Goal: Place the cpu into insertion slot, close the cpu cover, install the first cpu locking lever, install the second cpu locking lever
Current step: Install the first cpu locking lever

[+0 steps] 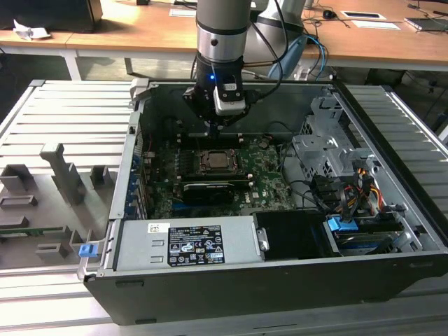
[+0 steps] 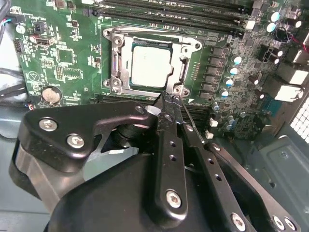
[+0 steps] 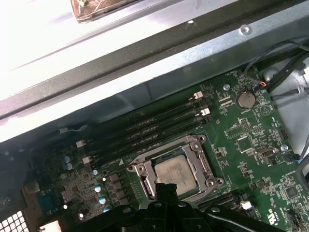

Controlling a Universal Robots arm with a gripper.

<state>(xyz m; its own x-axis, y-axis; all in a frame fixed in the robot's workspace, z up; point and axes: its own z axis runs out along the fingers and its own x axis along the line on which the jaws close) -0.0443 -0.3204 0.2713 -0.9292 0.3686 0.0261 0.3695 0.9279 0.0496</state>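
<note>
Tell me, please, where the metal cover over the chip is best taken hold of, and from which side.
Probably at the frame edge nearest the end effector, coming from above. The cover lies flat around the chip, which shows through its window, so only the thin outer rim offers a hold; long black slots crowd the far edge.

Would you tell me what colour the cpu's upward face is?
Silvery grey; the cpu shows best in the second wrist view.

Desk [image 1: 126,35]: wood, along the back, papers [image 1: 376,24] on top.
Table [image 1: 70,112]: grey ribbed metal.
</note>
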